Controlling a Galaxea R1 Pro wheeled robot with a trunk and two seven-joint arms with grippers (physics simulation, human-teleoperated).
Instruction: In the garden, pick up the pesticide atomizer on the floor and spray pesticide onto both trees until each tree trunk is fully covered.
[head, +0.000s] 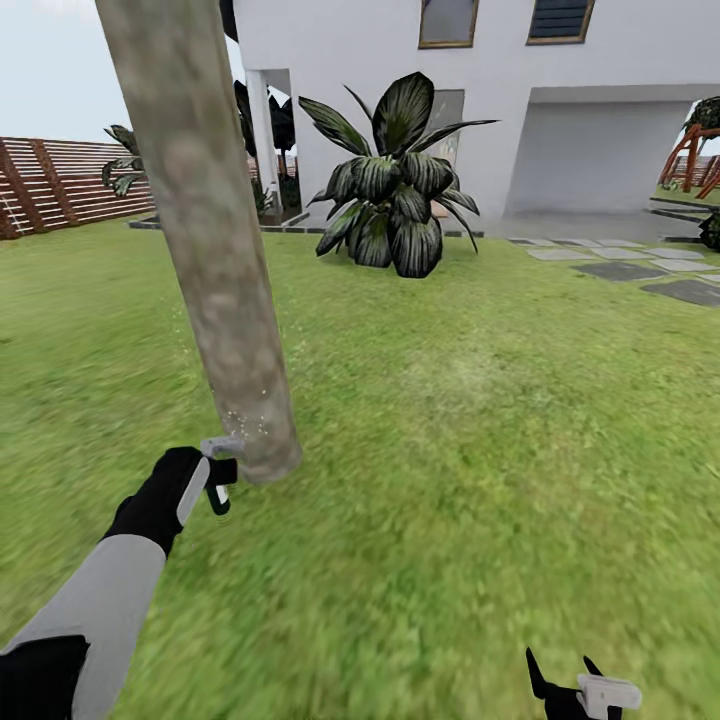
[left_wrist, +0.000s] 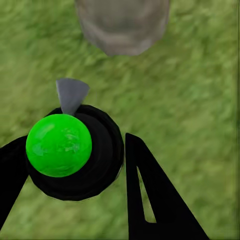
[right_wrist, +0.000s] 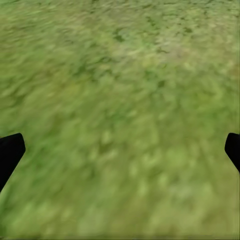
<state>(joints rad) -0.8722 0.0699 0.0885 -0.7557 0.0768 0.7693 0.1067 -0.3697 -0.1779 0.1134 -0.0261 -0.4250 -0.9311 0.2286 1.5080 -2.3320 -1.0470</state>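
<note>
Here the left end effector (head: 222, 484) is clenched on the pesticide atomizer (left_wrist: 75, 152), held just beside the base of the tree trunk (head: 205, 240); the right end effector (head: 565, 690) hangs released. Spraying looks underway, with faint droplets by the trunk's base; next, the nozzle should probably sweep higher up the trunk, with the white house (head: 600, 110) well beyond.

Trunk (head: 210, 250) mottled grey-brown; atomizer (left_wrist: 75, 152) black, green cap.

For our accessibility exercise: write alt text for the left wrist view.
The left gripper holds the pesticide atomizer, a black bottle whose top shows bright green here, with a grey nozzle pointing at the base of a pale mottled tree trunk. Green grass lies all around.
</note>
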